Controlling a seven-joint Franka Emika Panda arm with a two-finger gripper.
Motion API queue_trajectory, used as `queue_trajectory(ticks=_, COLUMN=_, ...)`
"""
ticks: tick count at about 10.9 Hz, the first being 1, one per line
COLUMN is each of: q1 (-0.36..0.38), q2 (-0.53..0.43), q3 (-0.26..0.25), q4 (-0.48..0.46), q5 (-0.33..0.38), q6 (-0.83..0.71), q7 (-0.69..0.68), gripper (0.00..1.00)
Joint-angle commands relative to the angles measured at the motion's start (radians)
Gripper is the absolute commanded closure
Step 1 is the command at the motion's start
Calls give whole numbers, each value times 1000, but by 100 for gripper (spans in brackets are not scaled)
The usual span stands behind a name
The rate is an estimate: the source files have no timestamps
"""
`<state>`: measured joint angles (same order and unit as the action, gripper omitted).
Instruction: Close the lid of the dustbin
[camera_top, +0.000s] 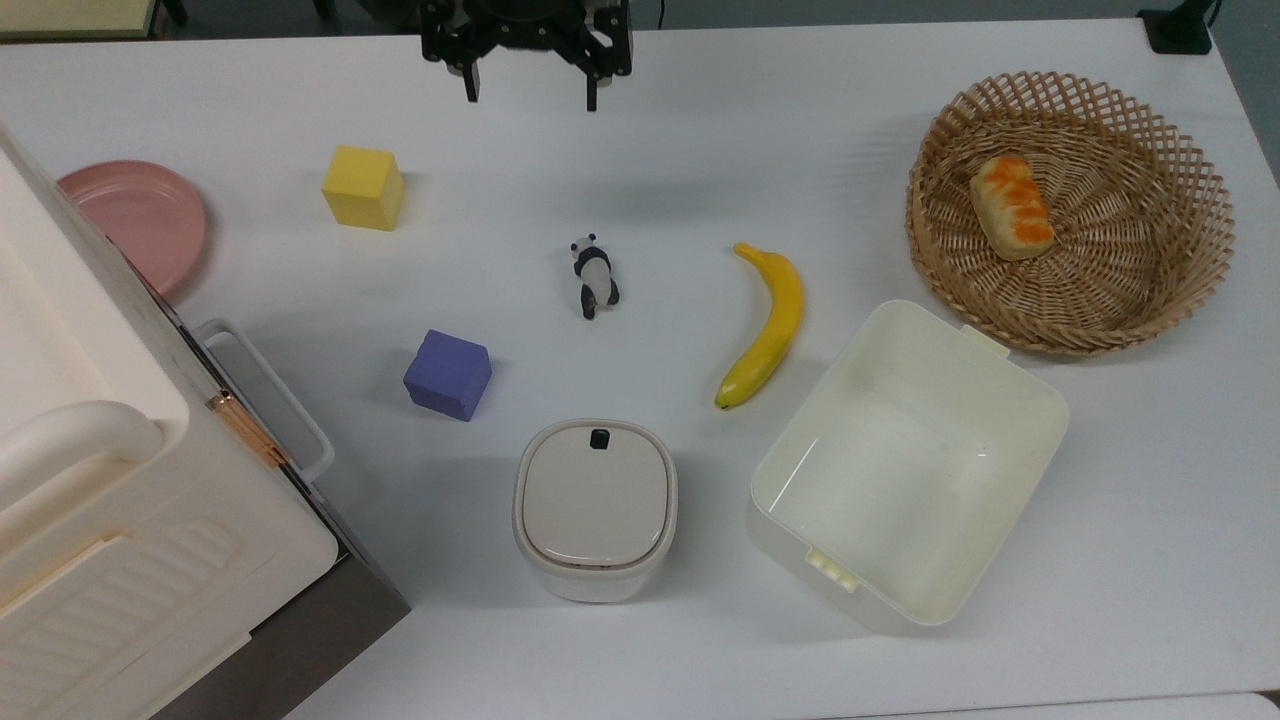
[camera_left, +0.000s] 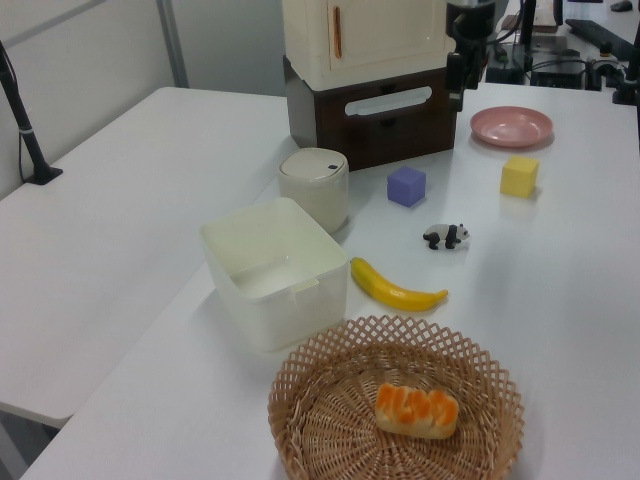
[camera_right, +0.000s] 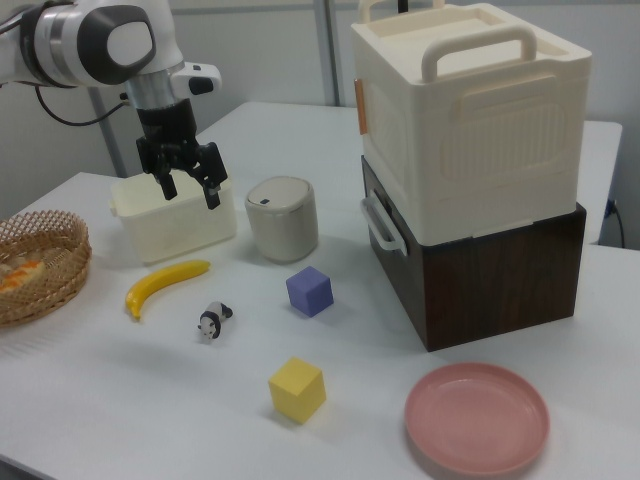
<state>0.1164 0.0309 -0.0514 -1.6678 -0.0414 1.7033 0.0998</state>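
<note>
A white surface (camera_top: 900, 160) is carrying everything. The dustbin (camera_top: 596, 520) is standing upright toward the top view's lower edge, its lid (camera_top: 596, 500) lying flat, button facing the far-edge hand (camera_top: 528, 90), fingers apart.

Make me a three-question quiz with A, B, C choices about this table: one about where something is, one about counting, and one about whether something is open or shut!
1. Where is the bread roll?
A. In the wicker basket
B. On the pink plate
C. In the cream tub

2. How many toy cubes are on the table?
A. One
B. Two
C. Four

3. How is the dustbin's lid?
A. Missing
B. Standing straight up
C. Shut flat

Answers:
1. A: the bread roll lies inside the wicker basket.
2. B: there is a yellow cube and a purple cube.
3. C: the lid lies flat within the rim of the dustbin, and the open gripper is away from it.
</note>
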Motion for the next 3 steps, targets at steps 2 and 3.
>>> queue_trajectory(ticks=2, q1=-17, q2=-23, q3=15, q4=-38, q5=18, q6=-5, q7=-19, gripper=0)
queue_trajectory(ticks=3, q1=-18, q2=-23, q3=15, q4=-38, q5=18, q6=-7, q7=-17, gripper=0)
